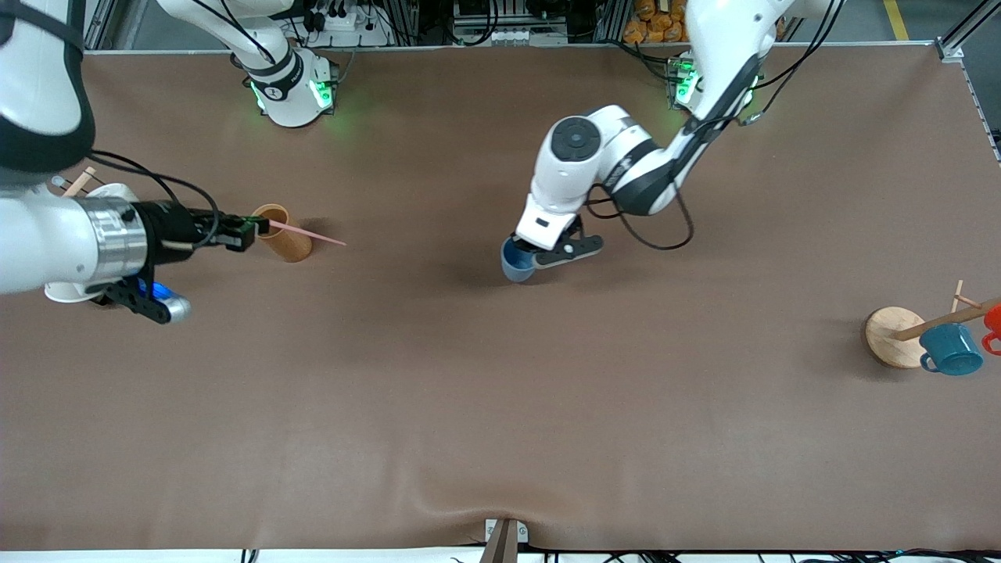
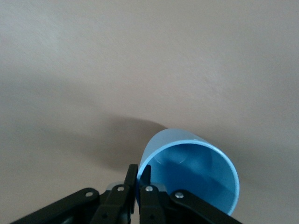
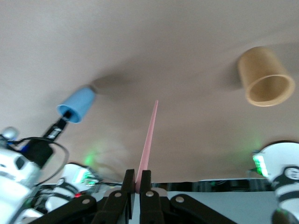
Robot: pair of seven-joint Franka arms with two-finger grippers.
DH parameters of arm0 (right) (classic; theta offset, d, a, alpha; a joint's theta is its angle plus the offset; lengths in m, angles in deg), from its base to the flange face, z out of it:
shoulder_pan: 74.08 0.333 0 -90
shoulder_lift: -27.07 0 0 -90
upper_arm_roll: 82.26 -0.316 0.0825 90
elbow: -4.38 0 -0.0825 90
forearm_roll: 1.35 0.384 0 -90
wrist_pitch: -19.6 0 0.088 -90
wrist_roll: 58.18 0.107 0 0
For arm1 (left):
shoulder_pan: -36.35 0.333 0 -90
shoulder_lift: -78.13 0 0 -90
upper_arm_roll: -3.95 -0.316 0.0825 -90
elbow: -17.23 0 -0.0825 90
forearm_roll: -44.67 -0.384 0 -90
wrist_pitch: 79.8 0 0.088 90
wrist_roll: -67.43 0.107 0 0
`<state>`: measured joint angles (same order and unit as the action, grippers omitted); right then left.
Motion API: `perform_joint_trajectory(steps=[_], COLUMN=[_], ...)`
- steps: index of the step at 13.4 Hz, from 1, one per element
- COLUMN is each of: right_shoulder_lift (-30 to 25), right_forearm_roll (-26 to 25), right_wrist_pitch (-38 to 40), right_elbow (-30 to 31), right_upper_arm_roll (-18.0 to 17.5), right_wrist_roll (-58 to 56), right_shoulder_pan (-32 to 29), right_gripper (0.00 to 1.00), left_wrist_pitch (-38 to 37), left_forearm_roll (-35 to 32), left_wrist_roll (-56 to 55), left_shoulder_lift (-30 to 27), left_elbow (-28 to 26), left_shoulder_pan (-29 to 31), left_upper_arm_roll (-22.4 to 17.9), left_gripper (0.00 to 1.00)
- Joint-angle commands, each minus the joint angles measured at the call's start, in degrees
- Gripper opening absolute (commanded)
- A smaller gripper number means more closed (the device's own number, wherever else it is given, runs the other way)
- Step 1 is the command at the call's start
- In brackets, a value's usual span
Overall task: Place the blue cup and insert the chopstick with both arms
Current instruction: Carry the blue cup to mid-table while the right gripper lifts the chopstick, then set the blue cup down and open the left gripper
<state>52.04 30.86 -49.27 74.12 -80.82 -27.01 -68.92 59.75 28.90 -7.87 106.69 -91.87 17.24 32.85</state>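
The light-blue cup (image 1: 516, 263) is tilted over the middle of the table, its rim pinched by my left gripper (image 1: 532, 251). In the left wrist view the cup (image 2: 191, 175) shows its open inside, with one finger inside the rim and one outside at my left gripper (image 2: 139, 179). My right gripper (image 1: 252, 227) is shut on the pink chopstick (image 1: 306, 233), which points slanting down toward the cup's side, over the right arm's end of the table. In the right wrist view my right gripper (image 3: 137, 181) holds the chopstick (image 3: 148, 140), and the cup (image 3: 77, 106) shows farther off.
A brown wooden cylinder cup (image 1: 283, 232) lies just under the chopstick; it also shows in the right wrist view (image 3: 264, 77). A wooden rack (image 1: 897, 335) with a teal mug (image 1: 952, 349) and a red mug (image 1: 993, 324) stands at the left arm's end.
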Motion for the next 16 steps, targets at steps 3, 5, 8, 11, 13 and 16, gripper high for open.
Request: perform_joint_trajectory(steps=[3, 5, 8, 11, 13, 16], right_shoulder_lift=[-1.5, -1.4, -1.5, -1.4, -1.4, -4.1], right_forearm_roll=[5.7, 5.9, 6.0, 6.0, 6.2, 10.8], right_wrist_pitch=[-3.5, -4.1, -6.0, -5.8, -6.1, -10.9], right_elbow=[5.8, 5.8, 5.9, 5.9, 6.0, 12.8], right_upper_arm_roll=[-0.3, -0.3, -0.5, -0.5, -0.5, -0.5], right_wrist_roll=[4.6, 6.0, 9.1, 9.2, 9.6, 10.9], right_shoulder_pan=[-0.9, 0.2, 2.1, 1.8, 2.1, 2.4], right_gripper=[0.0, 0.0, 0.0, 0.0, 0.0, 0.0], left_wrist_pitch=[-0.1, -0.1, -0.1, -1.4, -5.5, -16.4], left_forearm_roll=[-2.0, -2.1, -2.1, -2.0, -1.7, -1.5], left_wrist_roll=[-5.5, -6.6, -6.6, -6.7, -6.6, -5.8], left_shoulder_lift=[4.2, 4.8, 5.0, 3.4, 1.4, -0.5], left_elbow=[3.7, 3.8, 4.0, 4.3, 5.9, 12.5], left_shoulder_pan=[-4.0, -4.8, -4.8, -4.4, -3.6, -3.5], left_upper_arm_roll=[-0.6, -0.7, -0.7, -0.7, -0.6, -0.6], left_gripper=[0.0, 0.0, 0.74, 1.0, 1.0, 1.0])
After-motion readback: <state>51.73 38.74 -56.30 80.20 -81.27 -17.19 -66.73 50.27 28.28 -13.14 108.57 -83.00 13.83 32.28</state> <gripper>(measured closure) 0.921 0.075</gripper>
